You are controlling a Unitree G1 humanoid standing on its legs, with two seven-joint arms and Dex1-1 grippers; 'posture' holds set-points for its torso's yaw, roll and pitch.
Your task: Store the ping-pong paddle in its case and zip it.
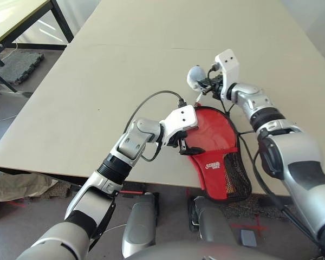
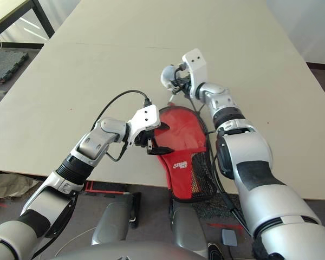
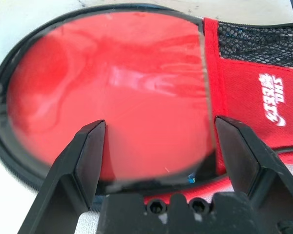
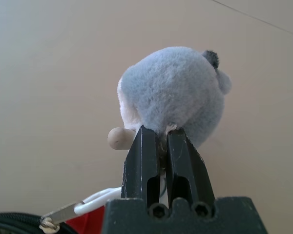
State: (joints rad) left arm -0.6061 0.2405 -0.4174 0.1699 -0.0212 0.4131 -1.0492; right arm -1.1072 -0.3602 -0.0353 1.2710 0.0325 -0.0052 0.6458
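Note:
The red case (image 1: 215, 165) lies open near the table's front edge, its black mesh pocket (image 1: 238, 174) hanging over the edge. The ping-pong paddle's round red face (image 3: 112, 92) lies inside it, ringed by the black trim; its handle is hidden. My left gripper (image 1: 180, 146) hovers open just above the case's left side, with the paddle face between and beyond its fingers (image 3: 88, 151). My right gripper (image 1: 202, 85) is beyond the case's far end, shut on the cord of the blue-grey plush zipper charm (image 4: 173, 92). A white cord runs from the charm to the silver zipper pull (image 4: 58, 217).
The pale table (image 1: 97, 81) stretches wide to the left and far side. A black cable (image 1: 151, 100) loops over my left wrist. A second table (image 1: 16, 16) stands at the far left across a gap of floor.

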